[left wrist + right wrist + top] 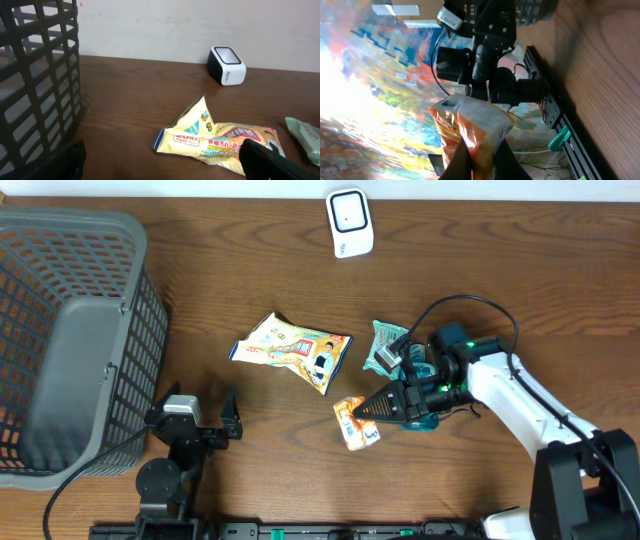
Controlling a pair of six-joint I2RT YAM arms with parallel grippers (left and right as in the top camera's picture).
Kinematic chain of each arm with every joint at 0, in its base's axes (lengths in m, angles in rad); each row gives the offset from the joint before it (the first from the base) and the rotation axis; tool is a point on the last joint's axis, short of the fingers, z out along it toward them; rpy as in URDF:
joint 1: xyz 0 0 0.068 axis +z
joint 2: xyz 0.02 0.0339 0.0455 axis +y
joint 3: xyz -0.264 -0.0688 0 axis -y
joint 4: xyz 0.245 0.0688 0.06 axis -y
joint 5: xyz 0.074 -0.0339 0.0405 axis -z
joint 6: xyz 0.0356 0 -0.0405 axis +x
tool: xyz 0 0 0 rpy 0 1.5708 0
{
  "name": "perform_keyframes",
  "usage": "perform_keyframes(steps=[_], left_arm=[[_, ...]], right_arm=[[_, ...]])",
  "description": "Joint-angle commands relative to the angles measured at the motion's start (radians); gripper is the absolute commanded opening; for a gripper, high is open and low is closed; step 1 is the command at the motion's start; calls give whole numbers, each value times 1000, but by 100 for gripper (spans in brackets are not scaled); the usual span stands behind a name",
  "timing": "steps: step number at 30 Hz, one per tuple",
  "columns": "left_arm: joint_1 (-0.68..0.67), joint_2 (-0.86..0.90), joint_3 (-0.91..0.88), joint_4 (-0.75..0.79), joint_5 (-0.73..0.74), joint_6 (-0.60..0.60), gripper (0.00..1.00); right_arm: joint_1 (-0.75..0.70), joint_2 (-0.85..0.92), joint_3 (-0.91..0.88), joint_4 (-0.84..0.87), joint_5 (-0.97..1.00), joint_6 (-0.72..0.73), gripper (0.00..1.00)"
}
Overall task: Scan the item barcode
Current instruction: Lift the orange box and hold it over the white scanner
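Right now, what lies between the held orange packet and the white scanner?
In the overhead view, the yellow snack bag and green packet flank that line near the orange packet; beyond them the table is bare up to the scanner.

Only thing we can really read is on the yellow snack packet (220, 137): a "20" and "Japan No.1" near its blue corner. Side print on the white scanner (227, 65) is too tiny for us.

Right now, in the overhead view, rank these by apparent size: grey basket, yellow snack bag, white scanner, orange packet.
1. grey basket
2. yellow snack bag
3. white scanner and orange packet: about alike. The right gripper covers part of the packet, so I won't rank them.
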Motion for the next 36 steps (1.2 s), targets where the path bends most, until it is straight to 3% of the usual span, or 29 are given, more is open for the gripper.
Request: perform_keyframes(steps=[1, 14, 18, 21, 26, 31, 36], left_arm=[[-3, -2, -24, -19, 10, 14, 98], [-3, -2, -24, -19, 10, 14, 98], [-3, -2, -24, -19, 10, 14, 98], [-3, -2, -24, -19, 10, 14, 98], [-3, -2, -24, -19, 10, 14, 98], [-3, -2, -24, -19, 10, 14, 98], [-3, -2, -24, -19, 10, 14, 98]], right_arm=[[-6, -25, 2, -5, -31, -26, 1], [-7, -26, 2, -17, -24, -27, 1], [-8, -26, 2, 58, 91, -79, 2], [-8, -26, 17, 152, 229, 93, 2], [-6, -36, 143, 236, 638, 402, 2], [-3, -38, 288, 309, 1038, 456, 1], [-3, -27, 301, 546, 1375, 447, 1]])
